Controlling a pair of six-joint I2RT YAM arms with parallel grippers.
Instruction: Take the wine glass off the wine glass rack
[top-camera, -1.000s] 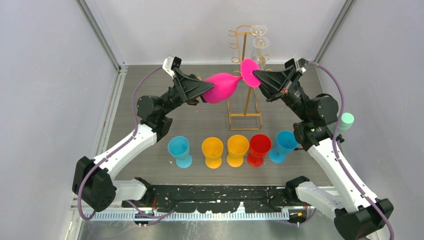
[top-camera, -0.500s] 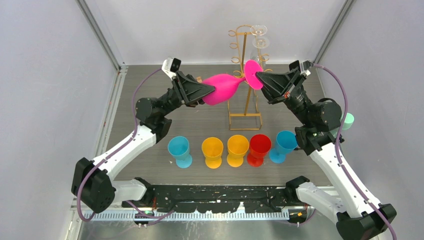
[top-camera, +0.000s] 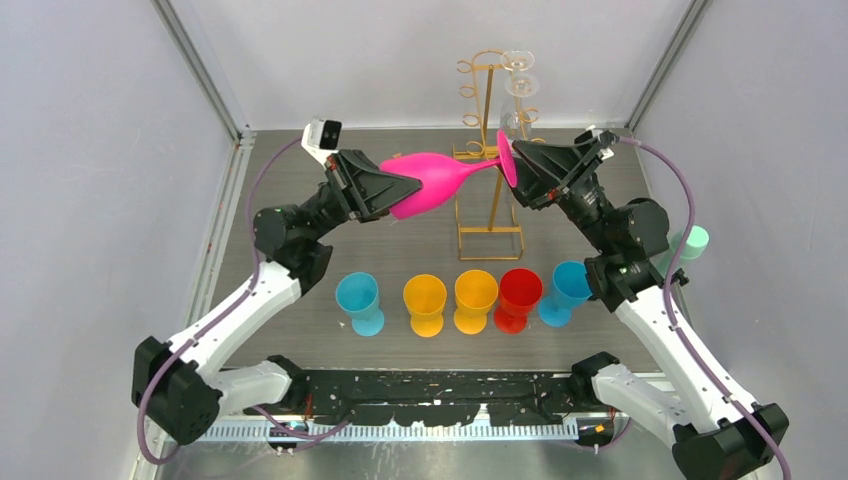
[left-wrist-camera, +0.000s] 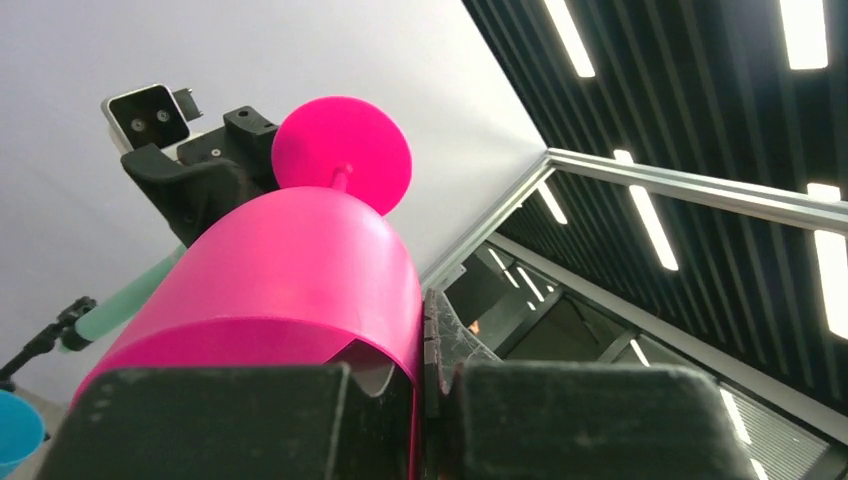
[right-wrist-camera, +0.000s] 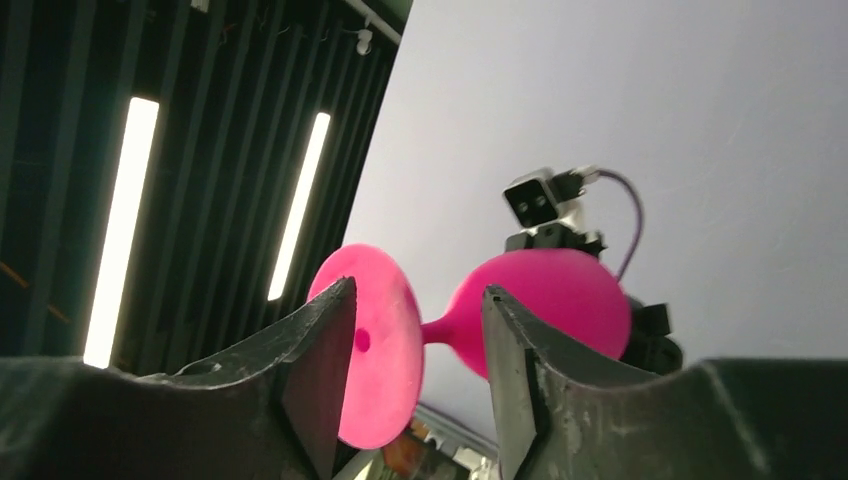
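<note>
A pink wine glass (top-camera: 437, 176) lies almost level in the air in front of the gold wire wine glass rack (top-camera: 495, 140), clear of its hooks. My left gripper (top-camera: 404, 194) is shut on the rim of the bowl (left-wrist-camera: 300, 270), the wall pinched between its jaws (left-wrist-camera: 425, 400). My right gripper (top-camera: 513, 166) stands open around the glass's round foot (right-wrist-camera: 385, 350). One finger is next to the foot's underside and the other stands apart, beside the stem (right-wrist-camera: 418, 292).
Two clear glasses (top-camera: 520, 72) hang at the top of the rack. A row of plastic goblets stands near the arms' bases: blue (top-camera: 359, 300), yellow (top-camera: 425, 302), yellow (top-camera: 475, 298), red (top-camera: 519, 296), blue (top-camera: 567, 290). A mint cup (top-camera: 690, 243) sits at the right wall.
My left gripper has shut on the bowl's rim and drawn the glass left and flatter. My right gripper's jaws have opened off the foot.
</note>
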